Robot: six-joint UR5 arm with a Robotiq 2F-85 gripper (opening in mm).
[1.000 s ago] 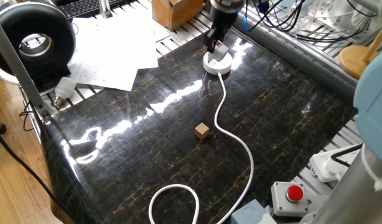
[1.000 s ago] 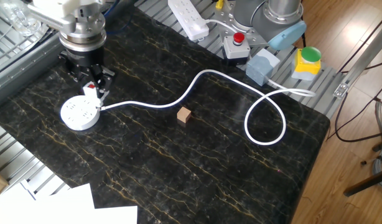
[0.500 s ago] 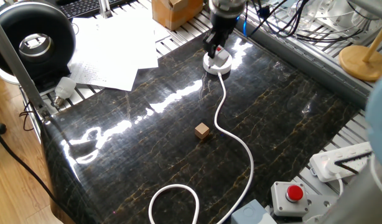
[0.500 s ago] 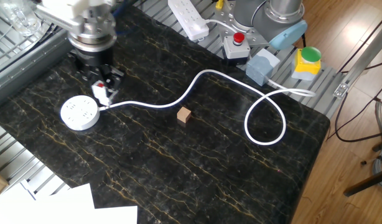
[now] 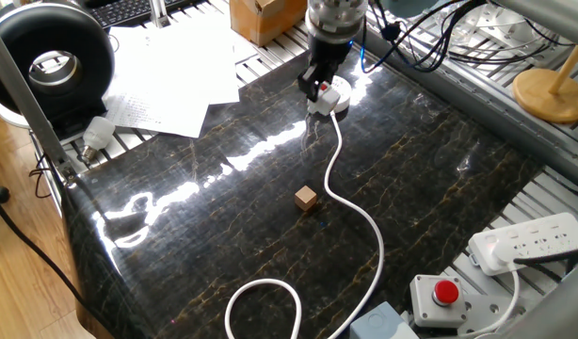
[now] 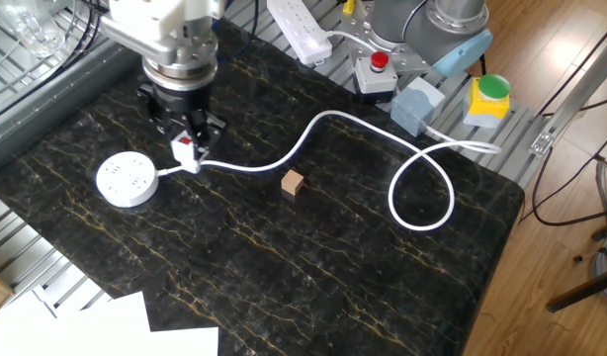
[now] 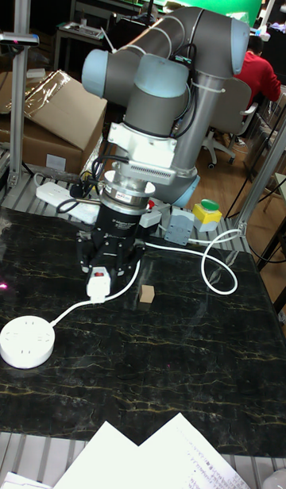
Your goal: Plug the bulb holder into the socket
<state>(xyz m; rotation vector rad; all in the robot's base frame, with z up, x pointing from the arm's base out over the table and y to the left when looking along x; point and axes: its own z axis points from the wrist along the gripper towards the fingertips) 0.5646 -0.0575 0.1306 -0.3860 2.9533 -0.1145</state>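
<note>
The bulb holder (image 6: 186, 151), a small white block with a red patch, hangs well above the dark table with my gripper (image 6: 189, 145) shut on it. In the tall fixed view the bulb holder (image 7: 98, 286) sits between the fingers of the gripper (image 7: 101, 281), over the white cord. The round white socket (image 6: 127, 181) lies on the table to the left of the gripper, a short gap away, its holed top uncovered. In one fixed view the gripper (image 5: 316, 88) and bulb holder (image 5: 323, 91) partly hide the socket (image 5: 334, 99).
The socket's long white cord (image 6: 422, 188) snakes across the table into a loop. A small wooden cube (image 6: 293, 182) sits mid-table. A power strip (image 6: 299, 28), a red button box (image 6: 377, 70) and a green button (image 6: 491, 91) line the far edge. Papers (image 5: 167, 71) and a light bulb (image 5: 98, 133) lie beside the table.
My gripper, still shut on the bulb holder, has moved sideways away from the socket, along the cord toward the wooden cube. The socket's top now shows fully.
</note>
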